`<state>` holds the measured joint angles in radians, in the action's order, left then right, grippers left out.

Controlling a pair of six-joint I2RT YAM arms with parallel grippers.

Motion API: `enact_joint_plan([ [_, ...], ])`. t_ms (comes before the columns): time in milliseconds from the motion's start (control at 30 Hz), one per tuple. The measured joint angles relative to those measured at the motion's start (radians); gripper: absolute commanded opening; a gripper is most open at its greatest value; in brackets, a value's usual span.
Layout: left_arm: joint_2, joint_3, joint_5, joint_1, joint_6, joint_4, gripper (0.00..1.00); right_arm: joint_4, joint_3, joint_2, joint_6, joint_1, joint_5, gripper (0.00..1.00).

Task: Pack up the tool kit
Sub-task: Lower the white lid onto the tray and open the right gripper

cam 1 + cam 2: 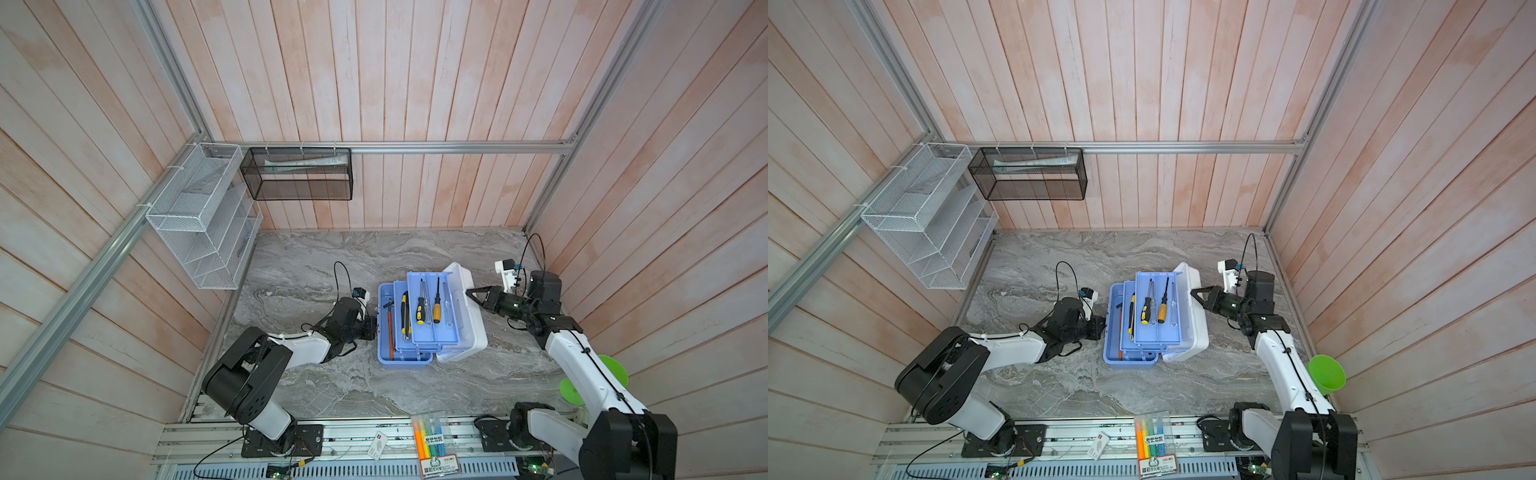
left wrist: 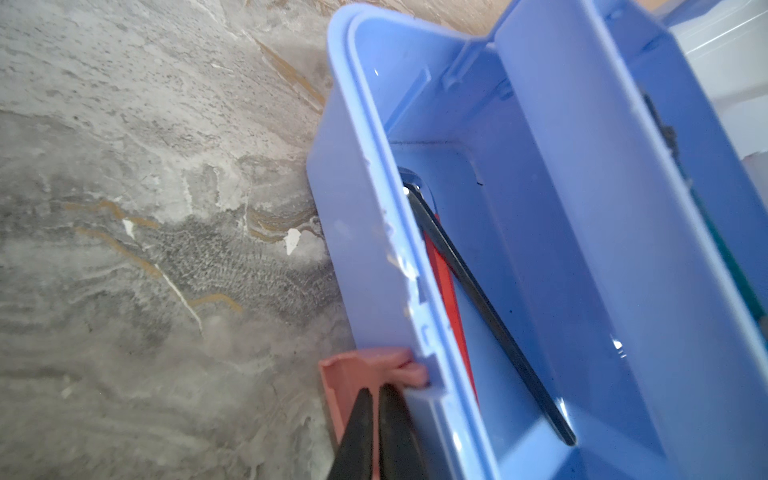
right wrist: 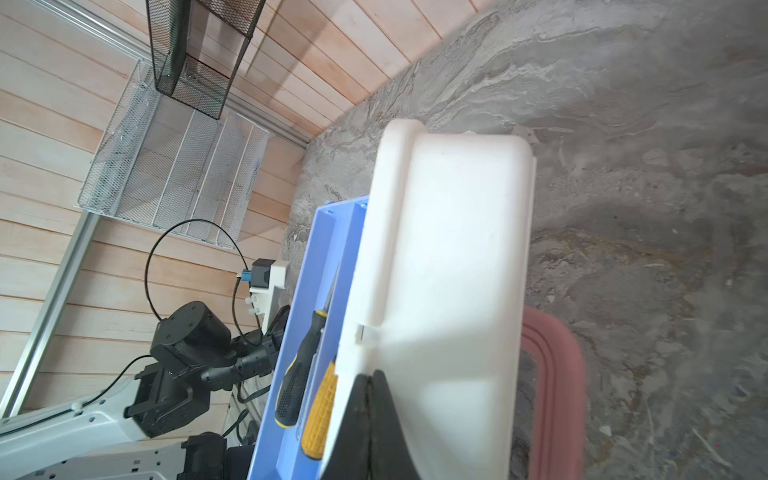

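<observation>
The tool kit stands open mid-table in both top views, its light blue base [image 1: 405,360] to the left. Its stepped trays [image 1: 432,328] carry a yellow-black screwdriver [image 1: 421,309], an orange-handled screwdriver [image 1: 436,307] and a utility knife [image 1: 405,316]. An orange-handled hammer [image 1: 390,328] lies in the base. The white lid [image 1: 467,320] is tipped back to the right. My left gripper [image 1: 374,326] [image 2: 376,390] is shut on the pink latch [image 2: 365,365] at the base's left wall. My right gripper [image 1: 468,293] [image 3: 370,374] is shut, its tips against the lid's outer face [image 3: 449,257], beside the pink handle [image 3: 552,374].
A clear pack of highlighters [image 1: 432,440] and a small white card [image 1: 377,445] lie on the front rail. A green bowl [image 1: 1327,374] sits beside the right arm. A white wire rack [image 1: 199,224] and a black mesh basket [image 1: 299,174] hang on the walls.
</observation>
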<state>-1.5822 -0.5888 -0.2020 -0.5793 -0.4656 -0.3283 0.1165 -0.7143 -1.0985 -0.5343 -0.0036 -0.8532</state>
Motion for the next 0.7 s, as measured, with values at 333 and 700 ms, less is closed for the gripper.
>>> enact_joint_plan([
  [333, 0.006, 0.002, -0.001, 0.0, 0.003, -0.002, 0.09, -0.019, -0.061, -0.023, -0.045, 0.161, 0.032, 0.0],
  [700, 0.025, 0.01, -0.003, 0.001, 0.003, -0.003, 0.09, -0.104, -0.114, -0.116, -0.087, 0.323, 0.046, 0.0],
])
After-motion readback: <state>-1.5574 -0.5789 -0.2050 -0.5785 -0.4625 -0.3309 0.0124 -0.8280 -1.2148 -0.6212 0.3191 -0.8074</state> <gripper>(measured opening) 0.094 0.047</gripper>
